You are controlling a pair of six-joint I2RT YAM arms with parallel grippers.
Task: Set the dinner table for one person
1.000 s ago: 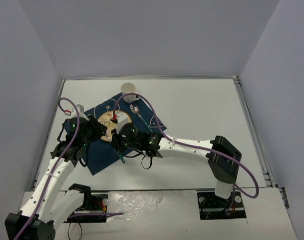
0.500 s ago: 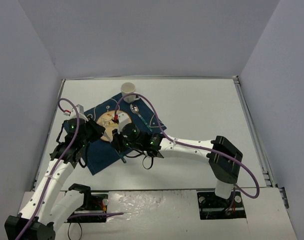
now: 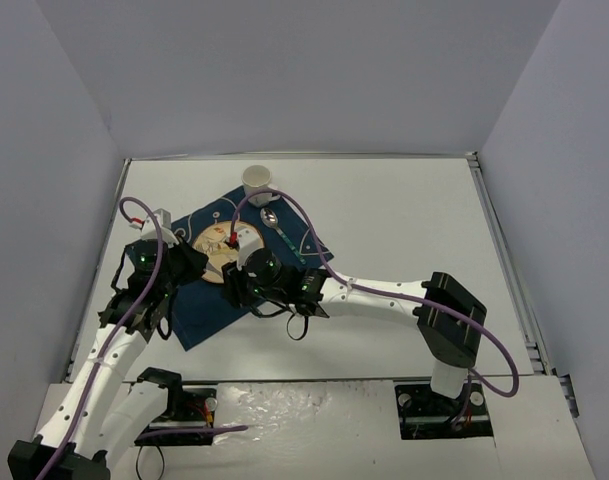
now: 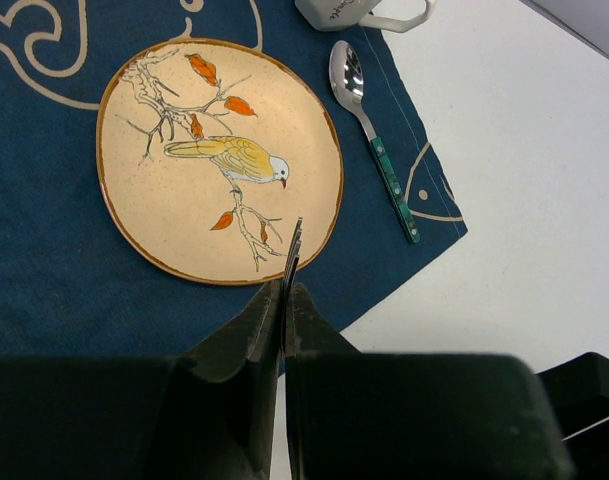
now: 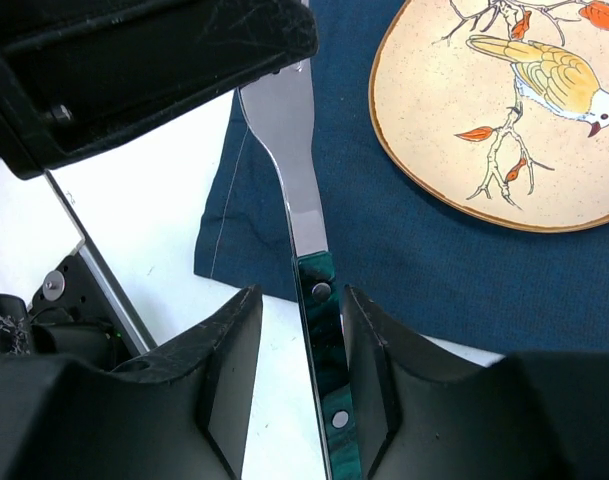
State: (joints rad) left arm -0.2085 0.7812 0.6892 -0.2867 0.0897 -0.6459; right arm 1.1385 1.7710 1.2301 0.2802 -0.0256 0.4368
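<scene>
From above, we meet over the mat (image 3: 209, 312) on the table (image 3: 404, 220) spanning the view; left wrist: our left claw (image 4: 287, 300) clamps the fork (image 4: 294, 245) by the tined head above the plate (image 4: 184, 200); right wrist: our right claw (image 5: 302, 298) gapes round the handle (image 5: 329, 350), seemingly passing it over.

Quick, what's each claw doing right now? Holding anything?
Left gripper: closed on the utensil, at its metal end.
Right gripper: open, fingers either side of its green handle.
</scene>
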